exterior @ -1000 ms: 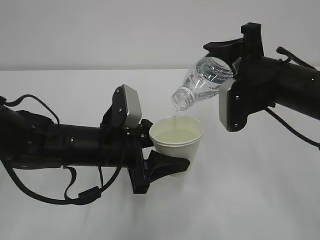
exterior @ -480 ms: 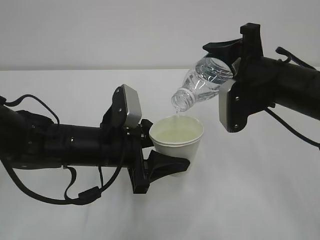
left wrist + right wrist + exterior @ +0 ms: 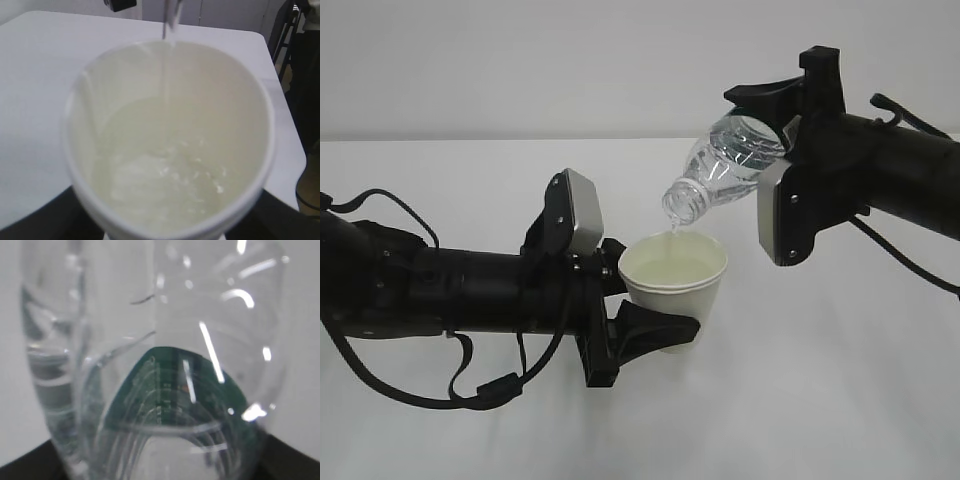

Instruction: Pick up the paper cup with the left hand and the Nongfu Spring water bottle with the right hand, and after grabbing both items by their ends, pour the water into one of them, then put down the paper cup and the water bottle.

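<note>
Fingers of your left hand [image 3: 645,335] clamp the paper cup [image 3: 674,278]; your right hand [image 3: 772,112] grips the tilted Nongfu Spring water bottle [image 3: 725,167], water [image 3: 165,170] trickling in.

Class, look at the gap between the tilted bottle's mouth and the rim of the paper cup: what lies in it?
Only a thin stream of water, falling from the bottle into the paper cup; exterior and left wrist views show it.

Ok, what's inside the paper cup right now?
The paper cup holds clear water with a thin stream falling in from the bottle above. The cup's bottom shows only blurrily through it.
</note>
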You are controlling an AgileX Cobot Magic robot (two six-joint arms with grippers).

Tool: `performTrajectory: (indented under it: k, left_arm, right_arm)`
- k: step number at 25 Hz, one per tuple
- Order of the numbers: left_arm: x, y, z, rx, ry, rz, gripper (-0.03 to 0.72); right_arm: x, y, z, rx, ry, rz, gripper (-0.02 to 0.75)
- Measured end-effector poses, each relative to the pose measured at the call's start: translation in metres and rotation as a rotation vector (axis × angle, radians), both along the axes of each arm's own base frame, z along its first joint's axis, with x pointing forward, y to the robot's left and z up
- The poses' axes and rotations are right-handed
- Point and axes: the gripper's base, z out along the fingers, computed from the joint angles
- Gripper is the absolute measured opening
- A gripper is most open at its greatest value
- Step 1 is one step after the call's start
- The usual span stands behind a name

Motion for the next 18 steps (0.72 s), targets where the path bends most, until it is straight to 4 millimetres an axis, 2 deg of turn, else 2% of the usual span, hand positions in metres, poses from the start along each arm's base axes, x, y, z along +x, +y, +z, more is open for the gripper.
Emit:
performTrajectory:
  k: [18]
  left_arm:
    - [0.0, 0.0, 0.0, 0.0, 0.0, 0.0, 0.446]
  right_arm:
    - [-0.0001, 0.0002, -0.0001, -0.003, -0.001, 0.003, 0.445]
